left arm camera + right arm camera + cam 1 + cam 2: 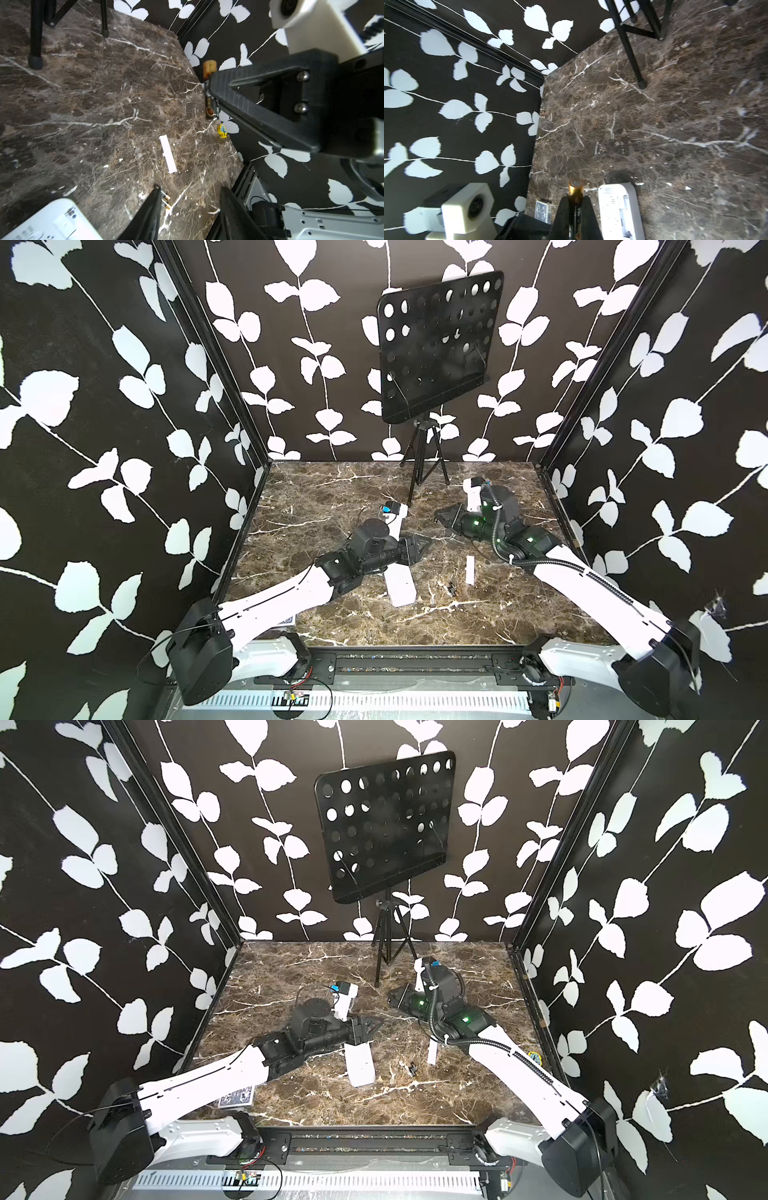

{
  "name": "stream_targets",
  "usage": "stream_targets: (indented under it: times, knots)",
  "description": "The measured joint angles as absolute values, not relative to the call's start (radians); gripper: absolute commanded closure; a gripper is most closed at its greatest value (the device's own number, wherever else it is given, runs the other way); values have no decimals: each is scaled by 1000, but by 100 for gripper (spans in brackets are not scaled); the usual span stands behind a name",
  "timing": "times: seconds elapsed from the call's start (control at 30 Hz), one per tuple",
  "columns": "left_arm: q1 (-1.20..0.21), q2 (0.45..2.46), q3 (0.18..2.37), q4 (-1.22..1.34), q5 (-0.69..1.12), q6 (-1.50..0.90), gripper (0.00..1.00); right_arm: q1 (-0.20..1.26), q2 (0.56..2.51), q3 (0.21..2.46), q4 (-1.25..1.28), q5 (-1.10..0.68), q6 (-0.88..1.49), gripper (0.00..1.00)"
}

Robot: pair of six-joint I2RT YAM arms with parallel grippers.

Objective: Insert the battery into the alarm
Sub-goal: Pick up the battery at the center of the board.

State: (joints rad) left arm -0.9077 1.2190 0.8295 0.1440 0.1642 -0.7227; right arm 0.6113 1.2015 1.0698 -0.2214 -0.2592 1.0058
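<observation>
1. On the bench, the alarm lay toward 6 o'clock.
2. Loose batteries lay at its 3 o'clock, the cover strip just past them.
3. The stand stood at 12 o'clock.
4. The right pincer's battery hung at 1 o'clock.

No legible txt, incl. alarm

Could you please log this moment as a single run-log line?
left gripper: jaws open, empty, beside alarm | right gripper: shut on battery | alarm: lying on table | white strip: on table
</observation>
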Motion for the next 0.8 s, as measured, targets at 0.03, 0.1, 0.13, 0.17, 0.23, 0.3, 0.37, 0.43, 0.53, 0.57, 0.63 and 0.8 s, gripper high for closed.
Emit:
stream_targets:
  times: [0.03,0.1,0.13,0.17,0.23,0.3,0.37,0.43,0.53,0.57,0.63,0.8]
  knots:
    - [-908,1224,836,150,163,-716,57,613,1201,1071,-218,-266,1015,95]
    - [-908,1239,854,167,160,-699,57,621,1202,1076,-214,-276,1026,95]
    - [-908,1244,861,173,160,-693,57,625,1203,1077,-213,-280,1029,95]
    - [-908,1251,869,179,161,-687,57,631,1203,1077,-210,-284,1031,95]
    - [-908,1262,884,186,161,-675,61,641,1204,1077,-206,-289,1032,95]
    - [-908,1269,892,189,158,-666,65,651,1205,1077,-206,-292,1032,95]
    - [-908,1270,894,191,150,-661,70,659,1205,1077,-206,-293,1032,95]
    - [-908,1270,894,192,137,-656,73,663,1205,1077,-206,-293,1031,95]
    - [-908,1270,894,192,121,-652,76,667,1205,1077,-207,-293,1027,95]
    - [-908,1270,894,191,113,-650,77,668,1205,1077,-207,-293,1025,95]
    - [-908,1269,894,191,106,-649,79,670,1205,1077,-207,-293,1020,95]
    - [-908,1269,894,191,88,-642,80,675,1205,1077,-210,-294,1013,95]
